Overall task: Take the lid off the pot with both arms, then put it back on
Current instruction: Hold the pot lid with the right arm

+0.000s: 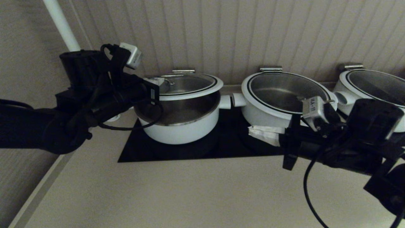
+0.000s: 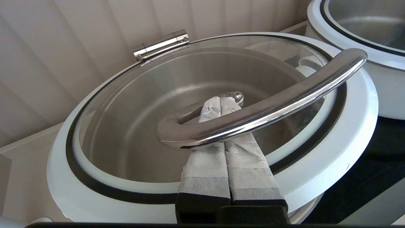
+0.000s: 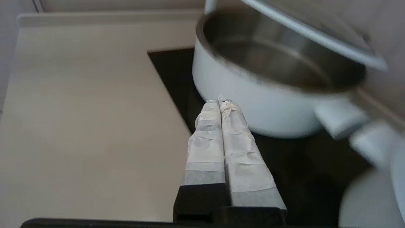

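Observation:
The pot (image 1: 183,128) stands at the left of the black cooktop, its steel inside showing. The lid (image 1: 190,86) hangs above it, clear of the pot's front rim. My left gripper (image 2: 220,99) is shut, and its taped fingers (image 2: 205,164) reach under the lid's steel loop handle (image 2: 269,107), which rests across them; the white lid rim (image 2: 348,133) lies around them. In the head view the left gripper (image 1: 155,81) sits at the lid's left side. My right gripper (image 1: 251,130) is shut and empty, low beside the pot's right. In its wrist view the right gripper (image 3: 220,100) points at the pot wall (image 3: 253,104).
Two wider white pots with lids, the nearer (image 1: 284,95) and the farther (image 1: 373,85), stand to the right. The cooktop (image 1: 221,147) is set in a beige counter (image 1: 190,193) before a panelled wall. A steel clip (image 2: 159,44) sits at the lid's far edge.

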### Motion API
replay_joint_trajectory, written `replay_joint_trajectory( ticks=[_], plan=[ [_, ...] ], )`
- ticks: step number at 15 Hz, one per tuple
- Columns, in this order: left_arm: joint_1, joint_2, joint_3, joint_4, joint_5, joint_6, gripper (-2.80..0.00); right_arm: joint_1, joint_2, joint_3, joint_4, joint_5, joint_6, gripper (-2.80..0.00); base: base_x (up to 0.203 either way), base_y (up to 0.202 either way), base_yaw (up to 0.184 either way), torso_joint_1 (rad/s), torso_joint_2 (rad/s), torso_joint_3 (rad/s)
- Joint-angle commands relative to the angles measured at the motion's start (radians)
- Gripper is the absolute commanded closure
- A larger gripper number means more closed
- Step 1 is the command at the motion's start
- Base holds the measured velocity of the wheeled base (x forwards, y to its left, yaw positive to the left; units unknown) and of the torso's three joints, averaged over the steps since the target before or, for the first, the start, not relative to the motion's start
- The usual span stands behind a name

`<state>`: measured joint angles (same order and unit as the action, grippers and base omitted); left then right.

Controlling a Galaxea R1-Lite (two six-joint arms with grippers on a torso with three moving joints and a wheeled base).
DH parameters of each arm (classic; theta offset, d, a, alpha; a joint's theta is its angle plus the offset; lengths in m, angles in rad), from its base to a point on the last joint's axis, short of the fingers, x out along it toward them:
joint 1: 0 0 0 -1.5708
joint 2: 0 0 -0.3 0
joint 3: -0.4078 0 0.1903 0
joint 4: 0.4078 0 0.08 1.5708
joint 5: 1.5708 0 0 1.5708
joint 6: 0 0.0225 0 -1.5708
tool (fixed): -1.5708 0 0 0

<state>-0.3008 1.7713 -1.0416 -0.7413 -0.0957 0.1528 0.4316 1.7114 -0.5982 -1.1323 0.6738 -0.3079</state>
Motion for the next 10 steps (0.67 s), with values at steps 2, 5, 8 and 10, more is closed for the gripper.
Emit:
replay_joint_trajectory(
  ticks=[2, 5, 8, 10],
  plan=[
    [0.017, -0.001, 0.000, -0.004, 0.002, -0.001, 0.00, 0.036, 0.134, -0.099, -0.066, 0.003, -0.002, 0.00, 0.000, 0.000, 0.000, 0.000, 0.00, 0.000],
    [0.026, -0.001, 0.000, -0.004, 0.002, -0.001, 0.00, 0.041, 0.197, -0.138, -0.144, -0.002, -0.003, 0.00, 0.000, 0.000, 0.000, 0.000, 0.00, 0.000],
    [0.026, 0.002, 0.000, -0.004, 0.002, -0.001, 0.00, 0.041, 0.234, -0.179, -0.144, -0.047, -0.004, 0.00, 0.000, 0.000, 0.000, 0.000, 0.00, 0.000],
    [0.026, 0.002, 0.000, -0.004, 0.002, -0.001, 0.00, 0.041, 0.269, -0.220, -0.147, -0.069, -0.004, 0.00, 0.000, 0.000, 0.000, 0.000, 0.00, 0.000]
  ],
)
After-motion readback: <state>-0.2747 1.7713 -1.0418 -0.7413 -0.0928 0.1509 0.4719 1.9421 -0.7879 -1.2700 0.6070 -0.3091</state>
